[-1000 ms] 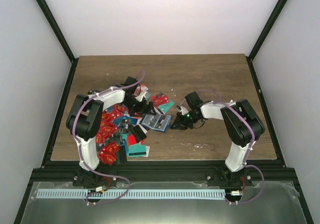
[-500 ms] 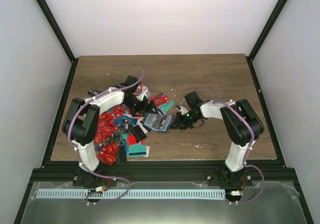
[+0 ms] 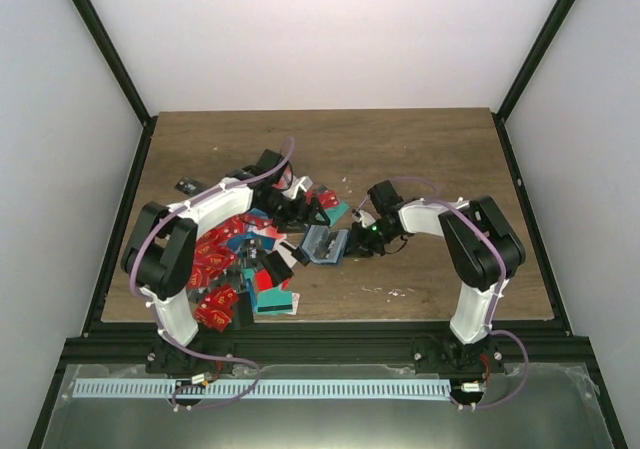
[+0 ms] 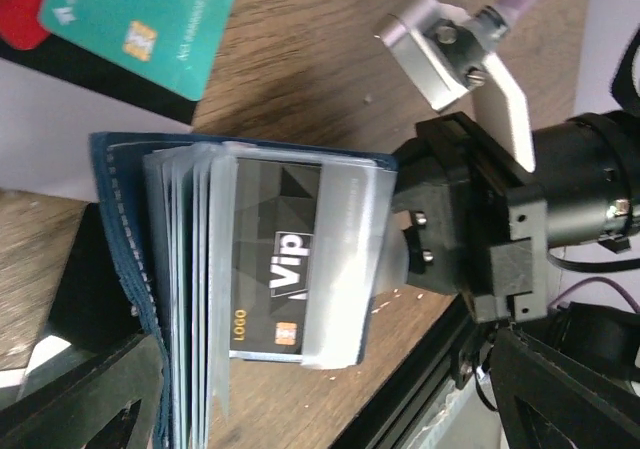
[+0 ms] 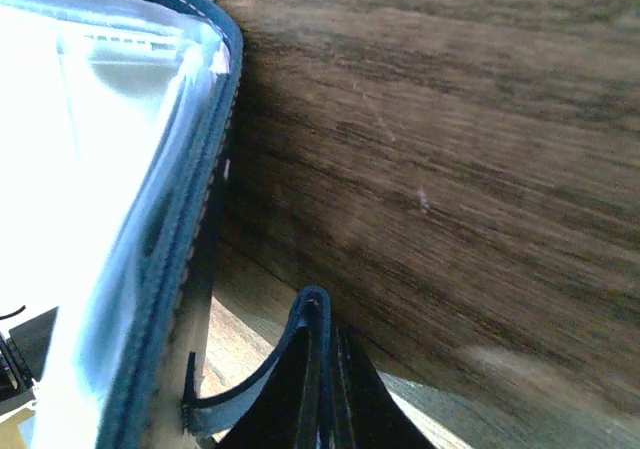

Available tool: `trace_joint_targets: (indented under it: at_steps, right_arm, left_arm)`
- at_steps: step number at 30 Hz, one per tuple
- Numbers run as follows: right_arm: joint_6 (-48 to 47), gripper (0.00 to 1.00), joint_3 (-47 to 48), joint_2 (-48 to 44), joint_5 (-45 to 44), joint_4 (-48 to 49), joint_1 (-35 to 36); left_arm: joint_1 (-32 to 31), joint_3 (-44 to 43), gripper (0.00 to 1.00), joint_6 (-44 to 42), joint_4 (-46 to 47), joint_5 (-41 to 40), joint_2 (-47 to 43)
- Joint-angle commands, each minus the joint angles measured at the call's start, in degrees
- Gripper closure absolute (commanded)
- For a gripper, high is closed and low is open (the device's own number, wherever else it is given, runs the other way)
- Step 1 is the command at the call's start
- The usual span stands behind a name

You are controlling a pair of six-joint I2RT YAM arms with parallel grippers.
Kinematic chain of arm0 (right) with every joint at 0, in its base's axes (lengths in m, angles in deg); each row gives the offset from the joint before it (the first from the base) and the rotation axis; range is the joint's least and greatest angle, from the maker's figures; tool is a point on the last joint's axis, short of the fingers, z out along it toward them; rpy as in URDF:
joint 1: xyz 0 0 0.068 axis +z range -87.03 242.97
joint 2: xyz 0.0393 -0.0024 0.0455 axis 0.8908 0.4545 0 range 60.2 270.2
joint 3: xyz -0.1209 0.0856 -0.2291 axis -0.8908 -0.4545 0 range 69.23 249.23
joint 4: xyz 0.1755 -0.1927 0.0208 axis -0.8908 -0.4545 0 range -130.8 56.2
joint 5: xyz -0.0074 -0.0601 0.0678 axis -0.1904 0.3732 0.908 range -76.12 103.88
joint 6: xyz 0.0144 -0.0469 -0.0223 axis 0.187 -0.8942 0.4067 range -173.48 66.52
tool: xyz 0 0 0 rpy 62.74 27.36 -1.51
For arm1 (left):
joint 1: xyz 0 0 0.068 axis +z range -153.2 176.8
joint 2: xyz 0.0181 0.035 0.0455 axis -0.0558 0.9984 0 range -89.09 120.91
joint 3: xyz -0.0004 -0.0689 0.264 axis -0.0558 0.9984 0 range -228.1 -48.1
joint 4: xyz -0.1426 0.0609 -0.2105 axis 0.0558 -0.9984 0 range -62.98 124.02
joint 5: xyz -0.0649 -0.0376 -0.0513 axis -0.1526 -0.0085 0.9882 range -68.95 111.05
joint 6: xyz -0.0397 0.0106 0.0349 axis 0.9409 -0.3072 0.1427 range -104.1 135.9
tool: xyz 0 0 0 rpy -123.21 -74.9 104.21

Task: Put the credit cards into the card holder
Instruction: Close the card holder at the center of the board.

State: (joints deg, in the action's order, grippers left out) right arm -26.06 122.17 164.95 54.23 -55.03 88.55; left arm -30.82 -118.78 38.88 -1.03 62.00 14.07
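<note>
Top external view shows the dark blue card holder lying open on the wooden table, just right of the heap of credit cards, which are mostly red with some teal and black and spread across the left half of the surface. The right gripper meets the holder's right edge. In the right wrist view its jaws are pinched together on a thin blue tab that curves out from the holder's stitched border, with clear sleeves pale and overexposed on the left. The left gripper hangs over the holder's upper left side with its jaws spread wide and holding nothing. In the left wrist view its dark fingers sit at the bottom corners, far apart. That view also shows the holder's clear sleeves fanned up from the blue cover, and a black VIP card sits inside the foremost sleeve. A teal card lies on the table beyond the holder, beside a red card.
</note>
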Motion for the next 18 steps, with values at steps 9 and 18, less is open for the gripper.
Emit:
trace_joint_targets:
  at_steps: [9,18]
  right_arm:
    - [-1.0,0.99,2.1,4.0,-8.3,-2.5,-0.3]
    - [-1.9,0.99,1.8,2.3,-9.7,-3.9,-0.9]
  left_arm:
    - [-5.3,1.6,0.09,5.6,10.4,5.5,1.5]
    - [-7.9,2.9,0.13,8.3,16.3,4.9,6.2]
